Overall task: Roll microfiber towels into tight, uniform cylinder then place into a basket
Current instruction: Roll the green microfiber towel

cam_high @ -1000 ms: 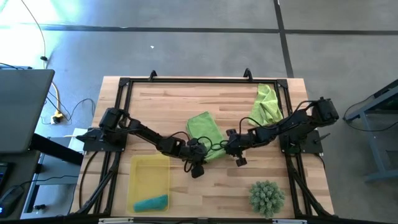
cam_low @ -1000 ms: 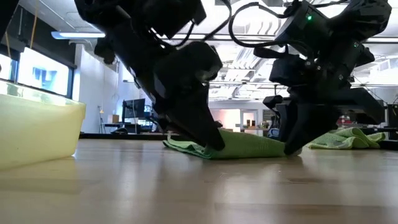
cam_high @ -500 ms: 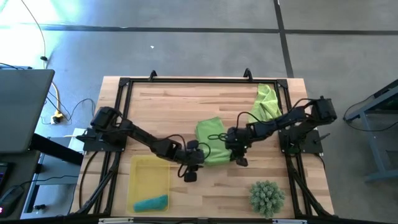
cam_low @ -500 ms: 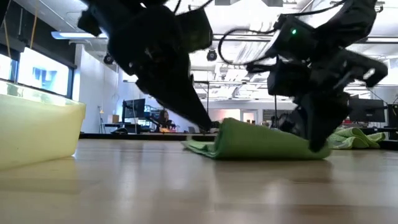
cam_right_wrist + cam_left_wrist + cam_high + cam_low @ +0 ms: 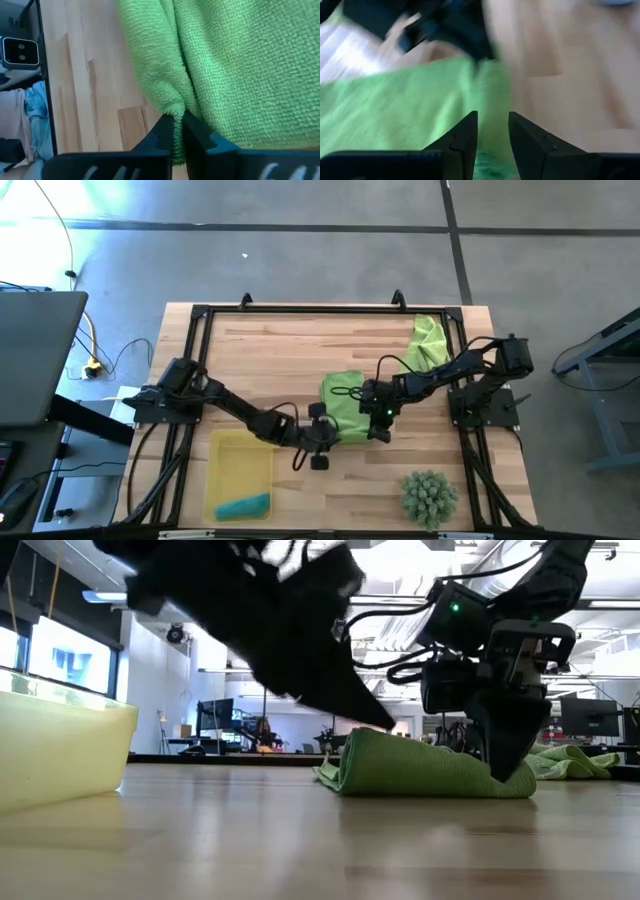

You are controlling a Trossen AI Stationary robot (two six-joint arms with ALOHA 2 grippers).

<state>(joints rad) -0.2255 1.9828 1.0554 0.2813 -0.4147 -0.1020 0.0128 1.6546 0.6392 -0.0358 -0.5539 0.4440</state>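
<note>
A lime green microfiber towel (image 5: 350, 402) lies near the table's middle, doubled over into a thick fold (image 5: 430, 765). My left gripper (image 5: 328, 432) is at its near left end, with no cloth between its fingers (image 5: 493, 120). At the near right end my right gripper (image 5: 378, 418) is shut on the cloth (image 5: 176, 117). A second lime green towel (image 5: 428, 345) lies crumpled at the far right. The yellow basket (image 5: 240, 465) stands at the near left, and a rolled teal towel (image 5: 243, 505) lies in it. My left gripper is just over the towel's folded left end (image 5: 492, 162), and its two fingers stand a little apart. It comes slanting down from the table's near left. In the low view one fingertip (image 5: 383, 723) comes close to the top of the fold. The towel's underside rests on the table. My right gripper pinches a bunched edge of the towel (image 5: 175, 106) between its fingertips, at the fold's right end (image 5: 512, 768). The fingers slant down from the table's right. That end is raised a little; the rest of the towel lies on the table.
A spiky green ball-shaped plant (image 5: 430, 495) sits at the near right corner. A black frame (image 5: 300, 310) runs round the tabletop. Bare wood stretches between the towel and the far edge. The basket's wall (image 5: 60, 750) rises at the left of the low view.
Both wrists have rolled, and both grippers have shifted a little toward the table's right. The towel has gone from lying nearly flat to a thick doubled-over fold. Its near edge has come up and over, and the whole cloth has slid slightly right.
</note>
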